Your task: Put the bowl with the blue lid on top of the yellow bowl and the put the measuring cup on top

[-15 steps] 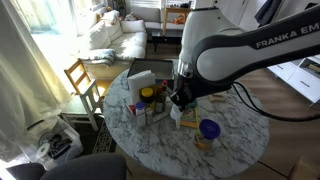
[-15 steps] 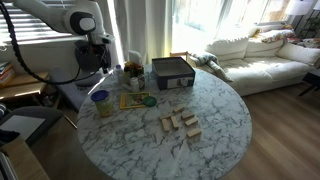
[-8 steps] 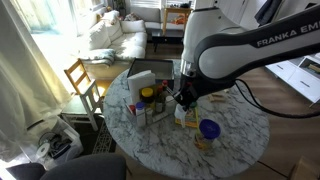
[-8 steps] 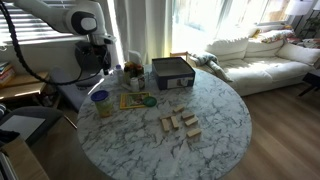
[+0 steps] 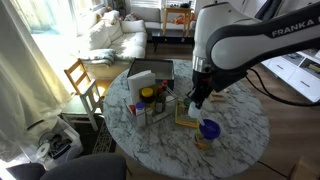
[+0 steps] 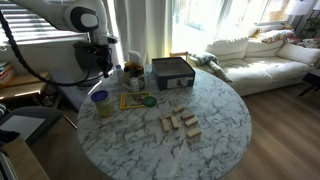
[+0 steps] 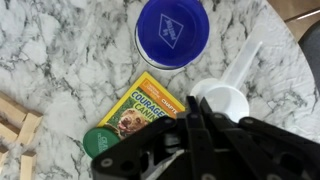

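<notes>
The fingers [image 7: 197,128] show as a dark wedge rising from the bottom of the wrist view, tips drawn toward one apex. I cannot tell whether a gap stands between them. The white cup is held. The gripper [image 5: 197,100] hangs above the table [image 5: 240,150], clear of the surface.

The cup [image 7: 222,98] is white and upright. Its scoop is just beside the tips, slightly right of them in the wrist view. The handle runs up and right, away from the fingers, so its long axis is diagonal to the wedge.

The blue-lid bowl [image 7: 172,30] is beyond the cup, up and a little left of the tips, apart from the cup, lid on.

The bowl's yellow body [image 5: 203,144] is mostly hidden by the lid in the wrist view. In an exterior view it is a tan shape close under the blue lid.

Judgement: the cup is already held, and the bowl needs travel forward.
</notes>
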{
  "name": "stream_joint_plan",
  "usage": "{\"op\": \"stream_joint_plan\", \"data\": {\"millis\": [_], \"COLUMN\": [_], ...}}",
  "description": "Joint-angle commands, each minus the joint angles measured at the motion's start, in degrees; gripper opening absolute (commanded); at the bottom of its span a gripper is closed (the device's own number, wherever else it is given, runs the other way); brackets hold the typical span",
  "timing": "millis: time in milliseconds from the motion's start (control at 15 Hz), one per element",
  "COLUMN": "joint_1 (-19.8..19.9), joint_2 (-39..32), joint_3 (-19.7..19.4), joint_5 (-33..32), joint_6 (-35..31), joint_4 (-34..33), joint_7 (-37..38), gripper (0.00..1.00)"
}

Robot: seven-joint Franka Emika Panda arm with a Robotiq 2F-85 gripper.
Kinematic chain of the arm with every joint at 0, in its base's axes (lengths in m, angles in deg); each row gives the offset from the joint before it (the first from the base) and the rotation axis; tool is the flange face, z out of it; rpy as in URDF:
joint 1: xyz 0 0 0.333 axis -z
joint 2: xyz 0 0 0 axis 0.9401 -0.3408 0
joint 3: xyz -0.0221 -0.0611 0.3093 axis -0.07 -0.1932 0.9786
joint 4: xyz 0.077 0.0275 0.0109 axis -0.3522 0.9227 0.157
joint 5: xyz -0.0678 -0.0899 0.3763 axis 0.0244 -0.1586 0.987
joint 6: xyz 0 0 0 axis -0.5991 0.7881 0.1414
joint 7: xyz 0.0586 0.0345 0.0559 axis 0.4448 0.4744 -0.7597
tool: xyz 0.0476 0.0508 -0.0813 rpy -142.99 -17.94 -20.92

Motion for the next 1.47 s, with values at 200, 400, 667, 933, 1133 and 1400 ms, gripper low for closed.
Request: {"op": "stream_joint_plan", "data": {"millis": [200,400,667,933,1133,1400], "joint_1": [2.63,3.2,3.71,3.96,4.01,4.0], "joint_2": [3.56,3.99,4.47,5.01,5.48,5.79], "joint_3": [1.0,0.96,0.76,0.84,0.85,0.91], "joint_5": [-0.44,-0.41,-1.22,-0.86,-0.94,-0.81], "joint_6": [-1.21,-1.43,-1.03,-1.48,-1.28,-1.35], "joint_4": [7.09,8.7,10.01,10.97,11.35,11.98], "joint_7": [-9.05,-11.61,-12.53,-12.71,-12.9,-13.26], "gripper": [0.01,0.01,0.01,0.01,0.01,0.01]}}
